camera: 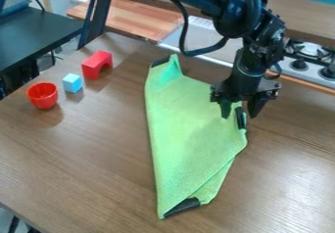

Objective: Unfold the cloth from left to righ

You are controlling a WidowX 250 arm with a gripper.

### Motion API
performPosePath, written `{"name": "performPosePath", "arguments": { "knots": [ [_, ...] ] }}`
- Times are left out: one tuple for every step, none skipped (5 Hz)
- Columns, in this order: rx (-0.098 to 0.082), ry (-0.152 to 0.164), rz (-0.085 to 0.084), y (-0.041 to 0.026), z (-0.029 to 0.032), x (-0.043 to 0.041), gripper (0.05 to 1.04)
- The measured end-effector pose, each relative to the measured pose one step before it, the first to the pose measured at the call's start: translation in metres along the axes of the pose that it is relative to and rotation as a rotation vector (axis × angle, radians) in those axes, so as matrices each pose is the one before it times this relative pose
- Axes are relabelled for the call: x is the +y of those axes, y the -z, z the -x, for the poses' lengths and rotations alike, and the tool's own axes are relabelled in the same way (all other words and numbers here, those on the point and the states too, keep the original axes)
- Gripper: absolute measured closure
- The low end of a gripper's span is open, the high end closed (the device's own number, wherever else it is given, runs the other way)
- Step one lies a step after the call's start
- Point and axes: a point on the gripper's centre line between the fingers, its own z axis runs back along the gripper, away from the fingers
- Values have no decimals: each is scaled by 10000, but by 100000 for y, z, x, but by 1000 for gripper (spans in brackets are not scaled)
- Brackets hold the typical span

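Note:
The black gripper (pixel 240 115) hangs over the right edge of the green cloth (pixel 190 129), its two fingers apart, so it is open. Between and just below the fingertips is a dark patch on the cloth's right corner; whether they touch it I cannot tell. The cloth lies folded in a long, narrow shape in the middle of the table. One dark corner is at its top left and another at its bottom tip. A lower layer shows along the lower right edge, and a small peak stands up near the top.
On the wooden table (pixel 85 163), a red cup (pixel 42 96), a light blue cube (pixel 72 83) and a red arch block (pixel 97 64) stand left of the cloth. A stove (pixel 307 63) is behind at the right, and a dark table (pixel 39 31) is at the upper left.

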Motion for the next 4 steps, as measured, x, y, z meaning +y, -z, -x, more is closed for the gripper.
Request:
{"name": "performPosePath", "arguments": {
  "knots": [
    [48,-113,-125,673,249,181,732],
    [-11,-3,66,27,5,-89,928],
    [64,57,9,239,302,132,1029],
    [200,38,249,-436,477,180,1034]
  ]
}}
